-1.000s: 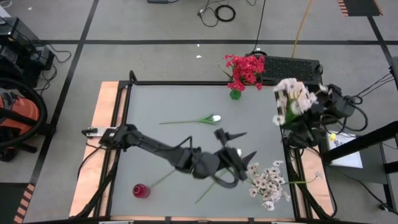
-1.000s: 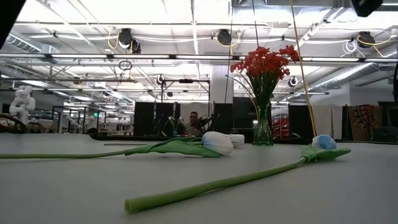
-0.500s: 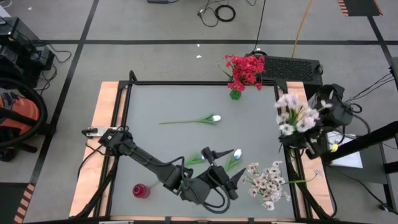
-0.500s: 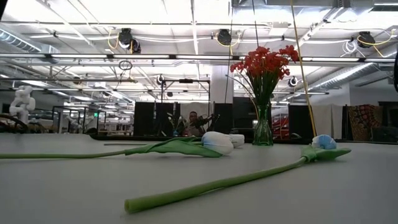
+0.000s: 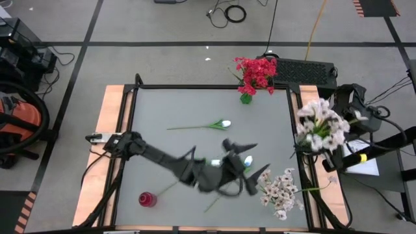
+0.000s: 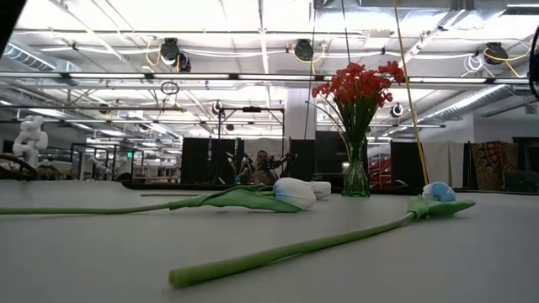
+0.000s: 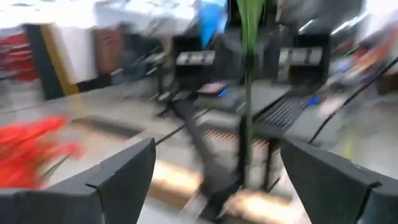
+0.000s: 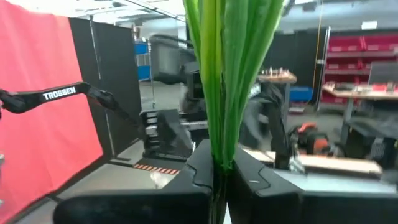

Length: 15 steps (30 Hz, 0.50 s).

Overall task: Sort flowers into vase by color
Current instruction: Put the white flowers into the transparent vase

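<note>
Left gripper (image 5: 250,159) is spread wide with nothing in it, hanging right over the tulip (image 5: 246,161) lying on the table (image 5: 169,104). My take: go on level to the right, toward the pale bunch in the right gripper.

Right gripper (image 8: 219,167) is clamped on a pale spray bunch (image 5: 323,125) off past the table's right edge.

Count:
- three loose tulips, one farther off
- one pale spray (image 5: 279,190) just beside the left gripper
- one red bunch in the vase (image 5: 246,98)
- one empty red vase (image 5: 147,199)

A grey table (image 5: 169,104) is seen — tulips (image 5: 224,123) near centre, pale sprays (image 5: 279,190) at four o'clock, green vase (image 5: 246,97) at twelve.
</note>
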Each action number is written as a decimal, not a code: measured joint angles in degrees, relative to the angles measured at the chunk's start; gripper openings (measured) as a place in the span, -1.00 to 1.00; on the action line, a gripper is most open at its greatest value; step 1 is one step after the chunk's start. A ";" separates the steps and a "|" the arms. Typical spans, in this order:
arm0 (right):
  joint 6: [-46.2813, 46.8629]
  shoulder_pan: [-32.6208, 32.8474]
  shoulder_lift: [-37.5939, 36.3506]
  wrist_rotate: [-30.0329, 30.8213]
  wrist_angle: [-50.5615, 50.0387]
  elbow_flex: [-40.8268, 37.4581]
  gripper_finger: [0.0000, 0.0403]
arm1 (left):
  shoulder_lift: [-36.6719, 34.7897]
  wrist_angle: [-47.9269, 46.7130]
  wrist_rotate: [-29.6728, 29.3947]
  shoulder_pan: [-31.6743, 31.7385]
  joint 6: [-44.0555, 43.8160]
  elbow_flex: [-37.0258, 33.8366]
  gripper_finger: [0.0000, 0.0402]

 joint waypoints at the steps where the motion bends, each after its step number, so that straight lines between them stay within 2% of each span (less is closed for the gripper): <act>1: -1.32 0.00 1.20 -0.05 0.81 0.63 -0.96 | 0.00 2.29 4.14 1.13 0.11 -0.02 0.75; 4: -4.75 0.00 4.35 -0.30 3.71 2.43 -0.95 | 0.00 5.50 14.15 4.10 -0.06 0.00 0.75; 8: -9.55 0.00 7.83 -0.37 7.49 3.60 -0.95 | 0.96 5.95 21.73 7.64 0.05 0.03 0.65; 15: -14.92 -1.24 10.58 -0.38 12.23 3.67 -0.95 | 3.05 6.31 27.07 8.79 2.27 0.00 0.33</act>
